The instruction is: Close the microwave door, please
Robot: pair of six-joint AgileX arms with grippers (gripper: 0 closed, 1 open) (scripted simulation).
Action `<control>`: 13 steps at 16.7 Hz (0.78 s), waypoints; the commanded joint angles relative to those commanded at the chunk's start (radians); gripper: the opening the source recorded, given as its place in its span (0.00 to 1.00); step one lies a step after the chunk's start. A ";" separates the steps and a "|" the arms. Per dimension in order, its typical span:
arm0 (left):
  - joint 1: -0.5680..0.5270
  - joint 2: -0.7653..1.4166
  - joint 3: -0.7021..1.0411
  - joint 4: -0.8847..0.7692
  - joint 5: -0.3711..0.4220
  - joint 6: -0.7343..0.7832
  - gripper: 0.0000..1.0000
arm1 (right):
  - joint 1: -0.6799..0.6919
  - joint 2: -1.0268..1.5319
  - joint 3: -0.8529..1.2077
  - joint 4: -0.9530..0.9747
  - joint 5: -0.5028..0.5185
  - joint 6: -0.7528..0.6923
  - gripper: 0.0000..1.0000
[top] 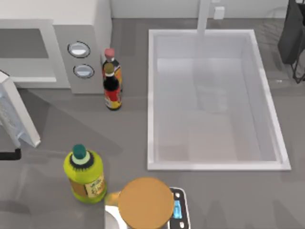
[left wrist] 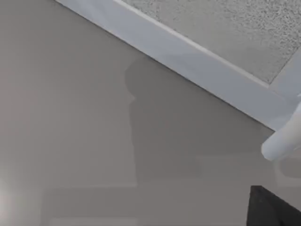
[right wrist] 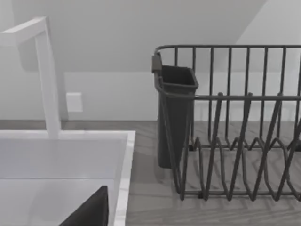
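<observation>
The white microwave (top: 71,47) with two round dials (top: 78,49) stands at the back left, its cavity open. The microwave door (top: 16,112) is swung out toward the front at the table's left edge. My left gripper (top: 9,154) sits just in front of the door's free end, low at the left edge. In the left wrist view the door's white frame (left wrist: 188,56) runs diagonally close by, with a white handle (left wrist: 282,141) at its end. My right gripper (top: 293,38) stays parked at the front right.
Two dark sauce bottles (top: 112,86) stand right of the microwave. A yellow-green bottle (top: 86,174) and a round orange-brown lid on a scale (top: 178,207) sit at the front. The white sink (top: 151,95) and faucet (top: 204,16) fill the middle. A dish rack (right wrist: 235,127) is beside it.
</observation>
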 joint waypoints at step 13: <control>-0.092 0.083 0.054 0.051 -0.061 -0.071 0.00 | 0.000 0.000 0.000 0.000 0.000 0.000 1.00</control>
